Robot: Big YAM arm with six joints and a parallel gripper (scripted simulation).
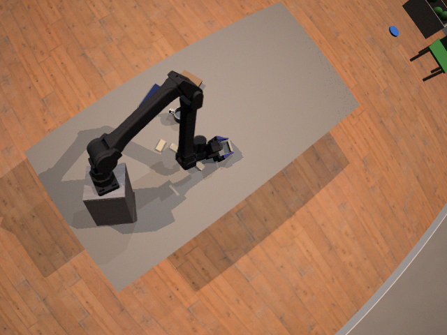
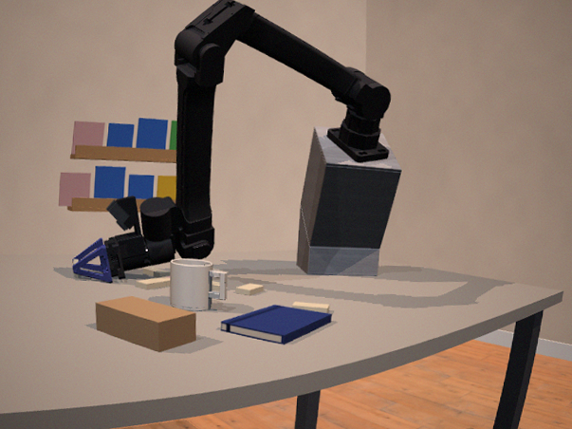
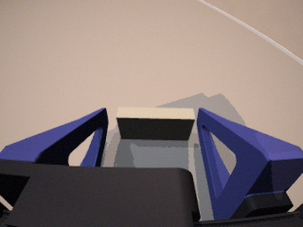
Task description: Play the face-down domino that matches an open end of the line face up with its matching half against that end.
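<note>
No writing shows on the domino (image 3: 155, 123) between the open pincer (image 3: 155, 135).

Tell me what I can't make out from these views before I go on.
- Pips: the domino between the gripper fingers shows none in the wrist view.
- Line of dominoes: partly under the arm in the top view.
- Contact: whether the fingers touch it, unclear.

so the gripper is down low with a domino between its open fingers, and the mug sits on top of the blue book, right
Not quite. The mug stands on the table beside the blue book, not on it, as the exterior view shows. The rest holds: the gripper is low, open, with a domino between its fingers.
</note>
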